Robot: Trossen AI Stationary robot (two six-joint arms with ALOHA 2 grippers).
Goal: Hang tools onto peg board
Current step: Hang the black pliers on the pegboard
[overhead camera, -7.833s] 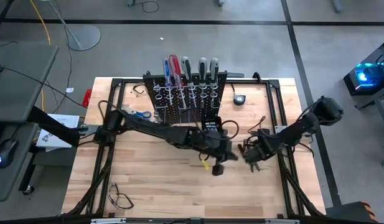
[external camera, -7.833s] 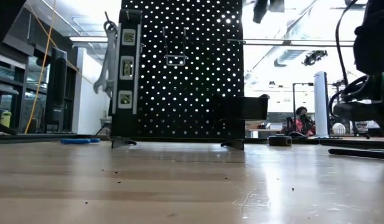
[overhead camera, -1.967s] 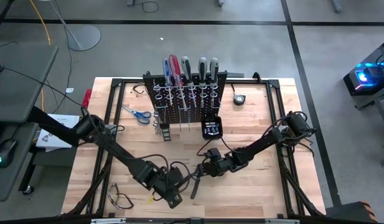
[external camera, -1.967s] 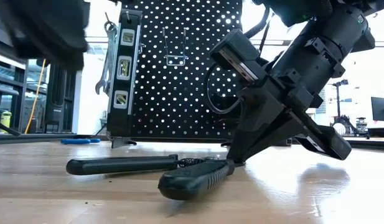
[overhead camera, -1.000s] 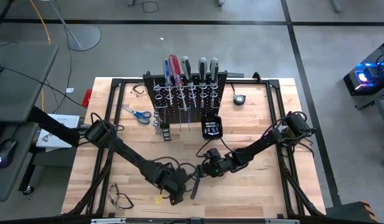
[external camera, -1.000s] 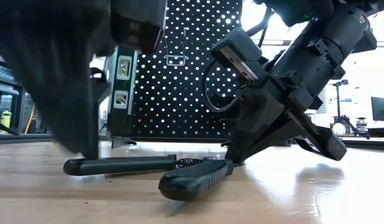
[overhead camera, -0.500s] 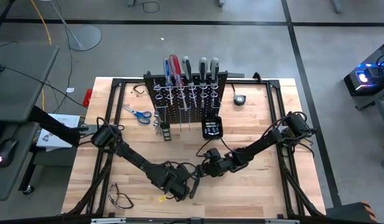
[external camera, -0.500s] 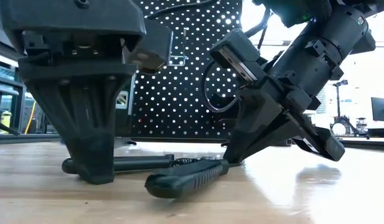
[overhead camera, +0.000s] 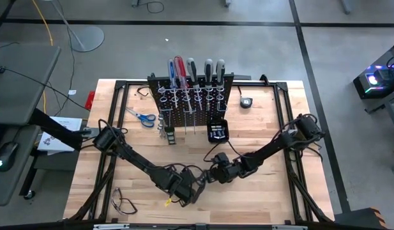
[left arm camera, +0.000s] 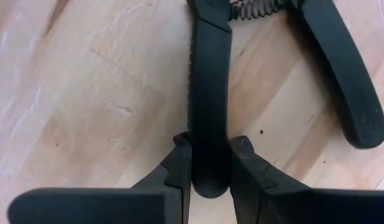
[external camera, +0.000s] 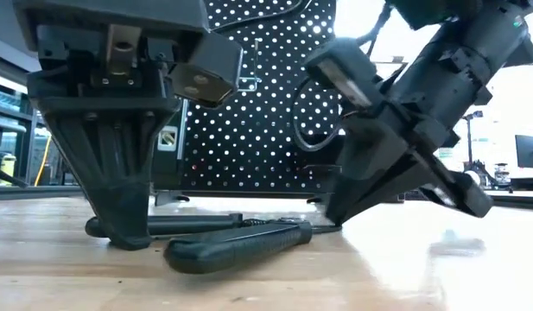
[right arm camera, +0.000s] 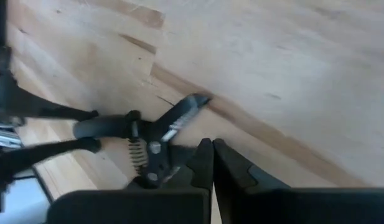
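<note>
Dark-handled pliers [external camera: 240, 244] with a spring lie on the wooden table, handles spread. My left gripper [left arm camera: 211, 142] stands over them, shut on one handle. My right gripper [right arm camera: 211, 148] slants down, shut, at the pliers' head [right arm camera: 155, 163]; I cannot tell whether it touches. At the table's far side stands the black peg board [overhead camera: 191, 97], upright, with screwdrivers [overhead camera: 179, 69] standing in its rings. Blue-handled scissors [overhead camera: 143, 117] lie flat to its left. My left gripper pinches one pliers handle [left arm camera: 210, 118] near its free end between its two fingers [left arm camera: 180, 163]. The fingers come from above, pointing down, and lie across the handle. The pliers rest on the table, and the other handle [left arm camera: 341, 74] lies free beside them.
Clear safety glasses [overhead camera: 123, 203] lie near the front left corner, with a small yellow bit [overhead camera: 166, 203] beside my left gripper. A small black box [overhead camera: 217, 132] sits in front of the peg board, and a small dark object [overhead camera: 245, 101] to its right. Black frame bars run along both sides.
My left gripper has come down over the pliers and shut on one handle near its free end. The pliers' other handle has swung along the table, away from my right gripper; the pliers stay on the wood.
</note>
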